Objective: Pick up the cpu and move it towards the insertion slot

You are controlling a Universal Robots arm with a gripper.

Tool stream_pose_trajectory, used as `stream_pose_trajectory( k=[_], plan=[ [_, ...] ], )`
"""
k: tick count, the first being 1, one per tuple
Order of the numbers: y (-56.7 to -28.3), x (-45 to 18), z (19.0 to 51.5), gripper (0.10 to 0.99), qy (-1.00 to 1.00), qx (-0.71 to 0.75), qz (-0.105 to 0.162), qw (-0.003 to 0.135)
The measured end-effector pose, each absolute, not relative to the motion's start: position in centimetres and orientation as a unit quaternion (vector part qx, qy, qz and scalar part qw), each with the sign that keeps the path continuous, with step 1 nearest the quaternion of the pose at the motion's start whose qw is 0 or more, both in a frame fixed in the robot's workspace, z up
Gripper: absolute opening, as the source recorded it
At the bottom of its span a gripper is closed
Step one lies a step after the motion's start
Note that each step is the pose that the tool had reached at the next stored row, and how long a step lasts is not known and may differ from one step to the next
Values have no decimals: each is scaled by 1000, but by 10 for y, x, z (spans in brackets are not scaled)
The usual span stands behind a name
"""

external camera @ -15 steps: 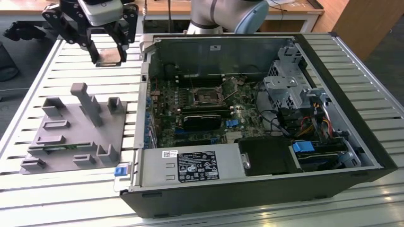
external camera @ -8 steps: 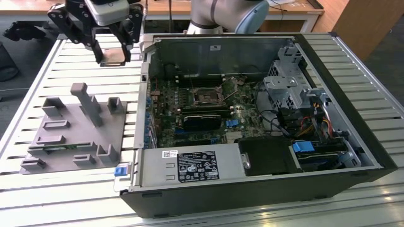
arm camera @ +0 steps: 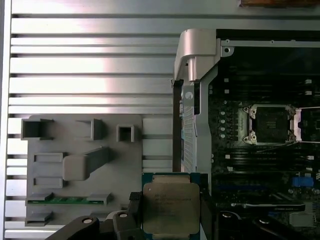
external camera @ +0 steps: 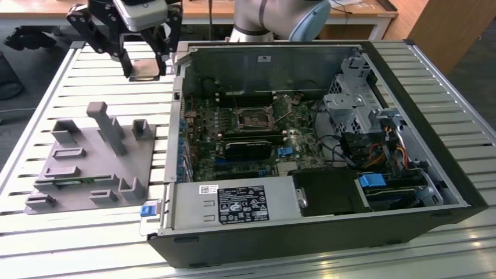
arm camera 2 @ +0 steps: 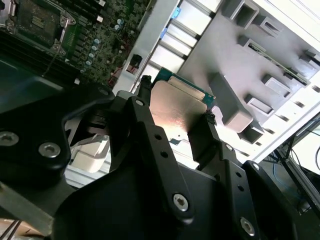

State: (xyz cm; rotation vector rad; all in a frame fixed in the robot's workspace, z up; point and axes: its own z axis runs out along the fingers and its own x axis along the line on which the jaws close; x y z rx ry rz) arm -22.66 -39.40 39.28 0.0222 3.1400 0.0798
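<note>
Exterior view: fingers (external camera: 145,65) clamped on the cpu (external camera: 146,70), raised above the slatted metal surface (external camera: 46,93) beside the open computer case (external camera: 403,145); insertion slot (external camera: 254,117) inside; wooden desks behind. Both wrist views: cpu gripped edgewise, grey fixture (arm camera: 75,165) below on slats.

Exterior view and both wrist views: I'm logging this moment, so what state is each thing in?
cpu: gripped, lifted, outside the computer case.
gripper: shut on the cpu's edges.
insertion slot: frame open, dark centre empty.
computer case: side panel off, motherboard exposed.
grey fixture: lying on the slatted table, green strip-shaped board slotted in.
</note>
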Motion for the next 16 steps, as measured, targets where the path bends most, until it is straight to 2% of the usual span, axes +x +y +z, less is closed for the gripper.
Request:
stream_pose_trajectory(
  k=[16],
  plan=[
    [-392,-206,393,545,1000,7,25,0]
  ],
)
